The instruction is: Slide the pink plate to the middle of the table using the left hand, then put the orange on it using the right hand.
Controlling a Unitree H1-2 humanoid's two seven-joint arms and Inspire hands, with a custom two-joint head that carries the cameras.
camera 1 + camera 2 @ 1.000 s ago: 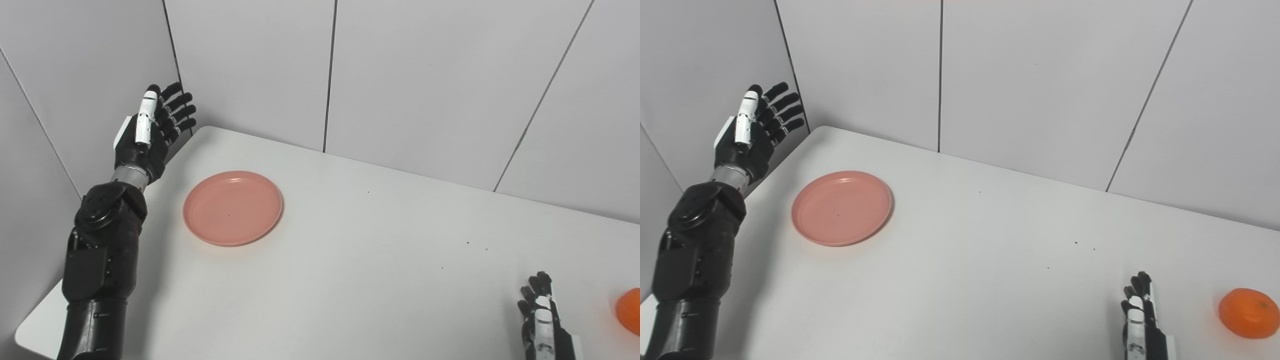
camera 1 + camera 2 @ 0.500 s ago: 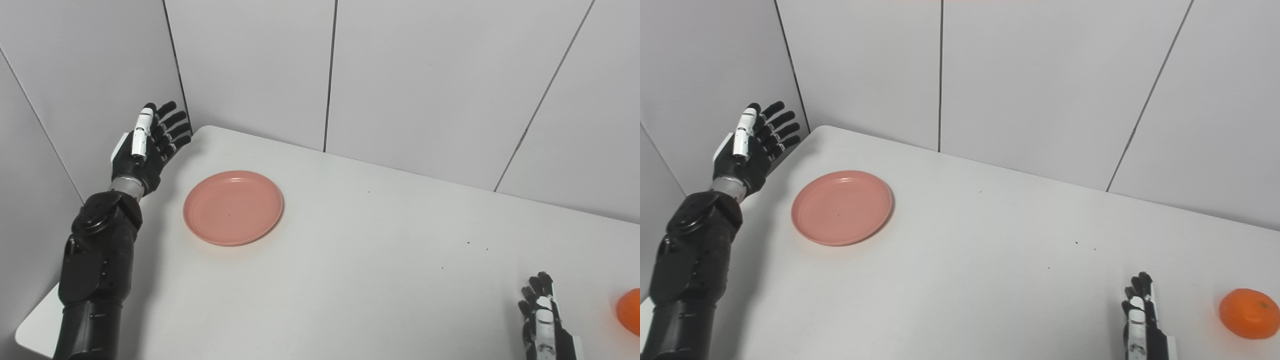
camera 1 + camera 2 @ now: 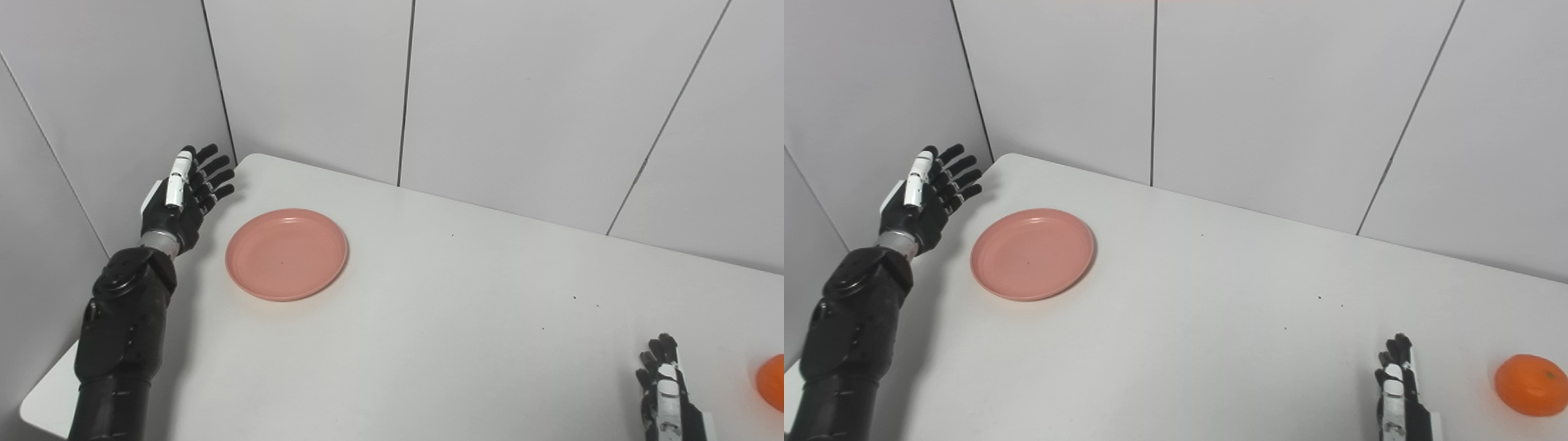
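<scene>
- Lowered since a second ago, your left hand (image 3: pixel 180 199) now sits beside the worktop's (image 3: pixel 429 318) far-left corner, fingers spread, holding nothing, just left of the pink plate (image 3: pixel 286 254) and not touching it.
- You have not begun the slide: the pink plate rests where it was, well left of the middle.
- Your right hand (image 3: pixel 1399 392) waits at the bottom edge, cut off; fingers look extended and empty.
- Your orange (image 3: pixel 1530 385) lies near it, half cropped in the left eye view.
</scene>
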